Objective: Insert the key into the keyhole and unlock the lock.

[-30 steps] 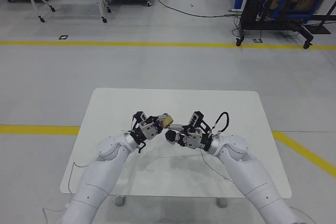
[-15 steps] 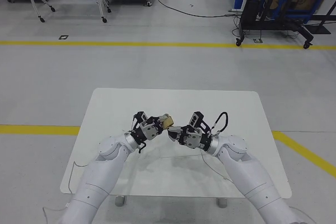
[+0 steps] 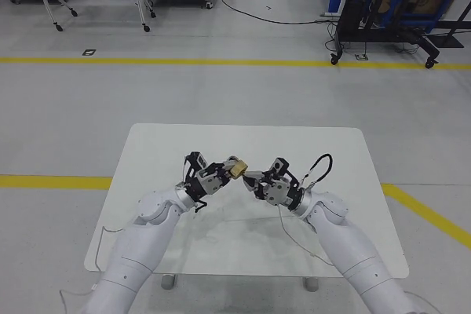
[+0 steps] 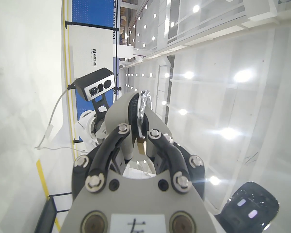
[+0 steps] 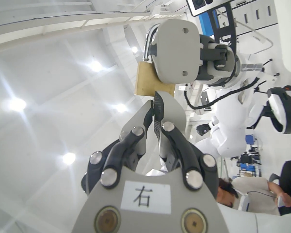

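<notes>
My left gripper [image 3: 222, 171] is shut on the silver shackle [image 4: 144, 103] of a brass padlock [image 3: 237, 167], held above the middle of the white table [image 3: 157, 157]. The lock's brass body [image 5: 145, 79] points toward my right gripper [image 3: 250, 182]. My right gripper [image 5: 154, 103] is shut, its fingertips right against the lock's bottom face. The key is almost wholly hidden between the pads; a small silver bit shows in the top view between gripper and lock. In the right wrist view the left gripper [image 5: 157, 49] covers half of the lock.
A thin cable [image 3: 286, 228] trails over the table beneath the right arm. Bare tabletop lies all around the two grippers, which hover above its centre. Yellow floor lines run beyond the table edges.
My right gripper has moved up and toward the lock and turned its wrist, closing the gap until its tips meet the lock. The left gripper with the lock shifted slightly right.
</notes>
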You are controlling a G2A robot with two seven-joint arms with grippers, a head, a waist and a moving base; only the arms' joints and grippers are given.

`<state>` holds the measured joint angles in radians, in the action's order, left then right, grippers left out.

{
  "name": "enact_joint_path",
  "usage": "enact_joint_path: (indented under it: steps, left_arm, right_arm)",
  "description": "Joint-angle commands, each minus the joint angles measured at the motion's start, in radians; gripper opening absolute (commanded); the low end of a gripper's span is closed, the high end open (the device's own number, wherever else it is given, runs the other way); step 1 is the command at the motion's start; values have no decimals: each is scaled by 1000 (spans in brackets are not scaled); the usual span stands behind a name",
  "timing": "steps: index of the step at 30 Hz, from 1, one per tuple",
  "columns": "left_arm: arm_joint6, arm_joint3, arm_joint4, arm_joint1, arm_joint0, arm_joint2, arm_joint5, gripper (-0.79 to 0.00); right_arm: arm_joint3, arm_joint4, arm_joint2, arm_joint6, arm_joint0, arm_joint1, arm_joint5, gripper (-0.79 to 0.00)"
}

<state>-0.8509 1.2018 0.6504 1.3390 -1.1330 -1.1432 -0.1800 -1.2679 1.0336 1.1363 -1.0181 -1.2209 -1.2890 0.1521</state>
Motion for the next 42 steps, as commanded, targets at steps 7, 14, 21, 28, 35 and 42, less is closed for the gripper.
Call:
enact_joint_path:
  steps: [7,14,21,28,35,42]
  left_arm:
    - [108,44,-92,1,-32,0,-158,-785]
    - [149,66,-124,-1,-51,-13,-191,-785]
    - [237,93,-330,-14,-56,-26,-175,-785]
    - [295,89,-646,-19,-34,38,-52,-785]
    - [316,40,-831,-8,9,135,80,-785]
    - [307,-30,-923,3,58,189,169,-785]
  right_arm:
    - [67,101,-9,-81,27,-9,63,-785]
    - [71,57,-14,-74,39,-8,46,-339]
    - [-4,-139,57,-62,13,22,-73,0]
    - [-267,-445,325,168,-144,88,-150,0]
    - [-585,-741,482,383,-328,118,-78,0]
    - [-585,-741,482,383,-328,118,-78,0]
